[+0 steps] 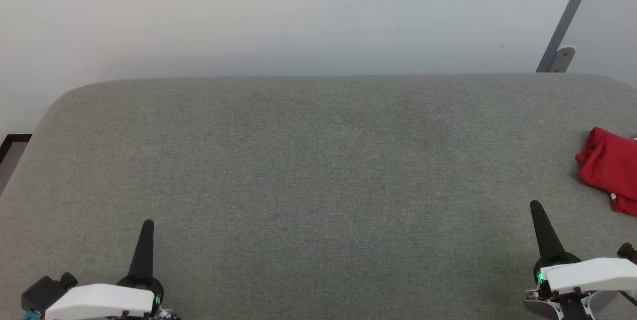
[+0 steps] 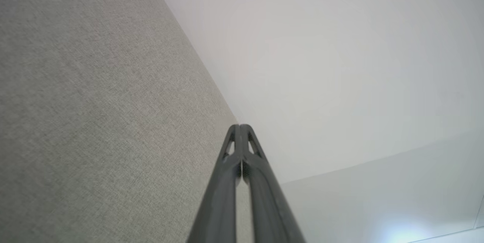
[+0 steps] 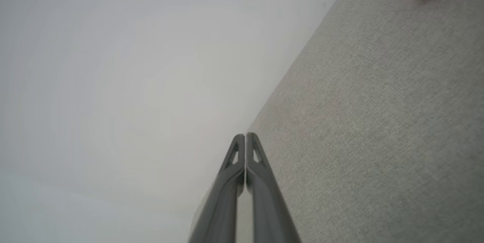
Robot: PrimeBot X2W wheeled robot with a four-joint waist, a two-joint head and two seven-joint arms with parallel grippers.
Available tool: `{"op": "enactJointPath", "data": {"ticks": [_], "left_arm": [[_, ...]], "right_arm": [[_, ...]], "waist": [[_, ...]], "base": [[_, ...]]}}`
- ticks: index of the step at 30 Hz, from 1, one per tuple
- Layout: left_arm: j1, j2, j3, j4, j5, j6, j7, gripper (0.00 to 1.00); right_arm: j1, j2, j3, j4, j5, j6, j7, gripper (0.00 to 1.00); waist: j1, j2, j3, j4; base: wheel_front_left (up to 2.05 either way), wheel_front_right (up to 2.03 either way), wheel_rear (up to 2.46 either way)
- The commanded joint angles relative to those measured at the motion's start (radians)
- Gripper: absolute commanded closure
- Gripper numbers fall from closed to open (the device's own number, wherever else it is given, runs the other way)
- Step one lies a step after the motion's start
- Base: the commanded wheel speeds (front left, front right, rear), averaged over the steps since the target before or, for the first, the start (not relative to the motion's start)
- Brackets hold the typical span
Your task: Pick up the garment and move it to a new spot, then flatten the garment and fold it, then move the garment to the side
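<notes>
The garment (image 1: pixel 609 168) lies bunched in a red heap at the far right edge of the grey fabric surface (image 1: pixel 318 160), partly cut off by the edge of the head view. The left gripper (image 1: pixel 148 225) sits at the lower left, fingers pressed together, holding nothing. The right gripper (image 1: pixel 535 205) sits at the lower right, likewise closed and empty, near the garment but apart from it. Both grippers point toward the pale wall (image 1: pixel 298 16). A grey metal strut (image 1: pixel 567 16) rises at the upper right behind the surface.
</notes>
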Motion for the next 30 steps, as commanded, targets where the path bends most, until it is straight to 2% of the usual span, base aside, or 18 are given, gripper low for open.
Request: {"op": "enactJointPath", "data": {"ticks": [1, 30], "left_arm": [[-0.023, 0.002, 0.006, -0.006, -0.027, -0.003, 0.008, 1.00], [-0.081, -0.022, 0.024, 0.021, -0.248, -0.005, 0.076, 1.00]], "right_arm": [[-0.019, 0.002, -0.007, -0.004, 0.021, 0.000, 0.007, 1.00], [-0.057, 0.037, -0.025, 0.006, 0.239, 0.000, 0.075, 1.00]], "waist": [[0.0000, -0.0001, 0.000, 0.000], [0.0000, -0.0001, 0.012, -0.010]], "base": [[0.00, 0.00, 0.00], [0.00, 0.00, 0.00]]}}
